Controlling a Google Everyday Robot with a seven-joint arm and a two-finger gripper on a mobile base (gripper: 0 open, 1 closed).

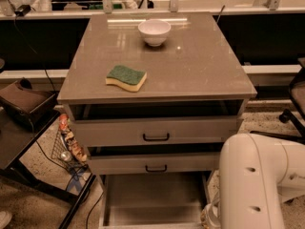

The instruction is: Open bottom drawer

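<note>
The bottom drawer [152, 197] of the grey-beige cabinet stands pulled far out toward me, and its plain grey inside shows. Its front and black bar handle lie at or below the picture's lower edge and are hidden. The middle drawer [156, 164] and the top drawer [156, 132] above it each show a black bar handle and sit slightly ajar. My white arm [259, 185] fills the lower right. My gripper [210, 217] is low at the right side of the open bottom drawer, mostly hidden behind the arm.
A white bowl [154, 31] and a green-and-yellow sponge [126, 77] lie on the cabinet top [200, 66]. A dark side table [24, 128] and a wire basket with packets [66, 144] stand to the left. An office chair base [293, 116] is at the right.
</note>
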